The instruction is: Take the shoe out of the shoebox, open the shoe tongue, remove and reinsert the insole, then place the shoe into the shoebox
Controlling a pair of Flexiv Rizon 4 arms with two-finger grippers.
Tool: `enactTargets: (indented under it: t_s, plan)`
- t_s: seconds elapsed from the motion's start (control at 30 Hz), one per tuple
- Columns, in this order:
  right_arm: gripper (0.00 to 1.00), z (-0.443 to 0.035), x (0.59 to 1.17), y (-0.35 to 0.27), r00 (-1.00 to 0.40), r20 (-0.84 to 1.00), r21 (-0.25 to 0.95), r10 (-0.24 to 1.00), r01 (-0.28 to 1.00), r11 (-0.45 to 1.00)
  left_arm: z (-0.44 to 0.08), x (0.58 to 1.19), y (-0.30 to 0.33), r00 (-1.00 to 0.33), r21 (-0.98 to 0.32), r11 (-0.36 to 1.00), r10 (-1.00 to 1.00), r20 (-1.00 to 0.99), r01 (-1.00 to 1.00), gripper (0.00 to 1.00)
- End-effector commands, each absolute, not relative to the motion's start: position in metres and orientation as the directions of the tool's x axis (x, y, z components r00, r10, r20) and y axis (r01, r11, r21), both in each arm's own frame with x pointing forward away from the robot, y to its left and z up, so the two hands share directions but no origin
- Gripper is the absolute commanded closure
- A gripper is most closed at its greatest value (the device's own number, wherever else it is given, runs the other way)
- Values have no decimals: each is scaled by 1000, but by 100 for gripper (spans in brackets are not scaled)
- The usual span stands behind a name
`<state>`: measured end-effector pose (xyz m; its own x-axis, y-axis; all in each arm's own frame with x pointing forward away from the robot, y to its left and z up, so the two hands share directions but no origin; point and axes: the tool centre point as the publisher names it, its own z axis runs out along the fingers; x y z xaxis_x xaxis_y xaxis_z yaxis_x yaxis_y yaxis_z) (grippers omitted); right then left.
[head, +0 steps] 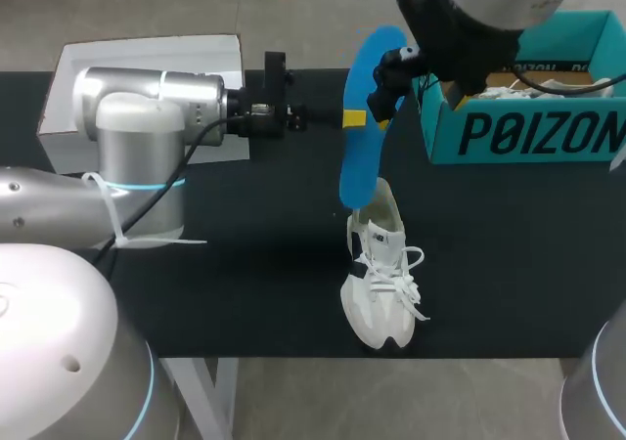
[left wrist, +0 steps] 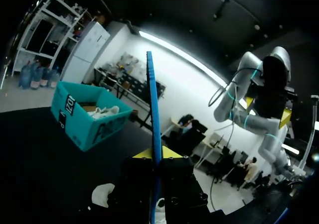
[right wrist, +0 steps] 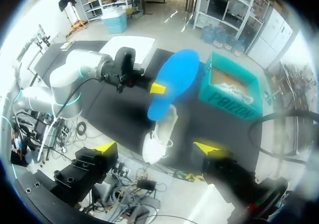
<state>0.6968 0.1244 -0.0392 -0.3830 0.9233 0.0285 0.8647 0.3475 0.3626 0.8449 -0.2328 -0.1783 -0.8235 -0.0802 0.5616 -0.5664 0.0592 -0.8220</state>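
Your left end effector (left wrist: 155,153) pinches the blue foam insole (head: 364,117) edge-on, upright over the white lace-up sneaker (head: 380,284) on the black desk (head: 245,264). The insole is probably light and floppy, so grip it mid-length. Your right end effector (right wrist: 157,148) gapes wide, empty. The teal cardboard shoebox (head: 528,132), far right, bears dark lettering.

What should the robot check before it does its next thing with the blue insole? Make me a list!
1. Left gripper shut on the blue insole: ok.
2. Insole's lower end meets the white shoe's opening: not yet; it is still held in the air.
3. Shoe standing sole down, laces up: ok.
4. Shoe tongue pulled open: cannot tell.
5. Right gripper open and empty: ok.
6. Shoebox open: ok, though something white already lies inside.
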Motion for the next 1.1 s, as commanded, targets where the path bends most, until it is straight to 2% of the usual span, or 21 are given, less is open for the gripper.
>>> enactTargets:
  t_s: [0.03, 0.1, 0.27, 0.47, 0.57, 1.1]
  plan:
    - [0, -39, 698, 125, -383, 29, 360, 923, 866, 348, -173, 839, -232, -899, -897, 70, -76, 432, -437, 100]
    - [0, -39, 698, 125, -383, 29, 360, 923, 866, 348, -171, 833, -232, -940, -934, 108, -61, 336, -341, 100]
    - [0, -39, 698, 125, -383, 29, 360, 923, 866, 348, -167, 821, -227, -961, -957, 136, -146, 236, -256, 100]
    - [0, -39, 698, 125, -383, 29, 360, 923, 866, 348, -170, 806, -222, -974, -977, 120, -160, 157, -178, 100]
    - [0, -39, 698, 125, -383, 29, 360, 923, 866, 348, -180, 804, -219, -961, -967, 82, -153, 228, -243, 100]
    - [0, -39, 698, 125, -383, 29, 360, 923, 866, 348, -180, 804, -219, -961, -967, 82, -153, 228, -243, 100]
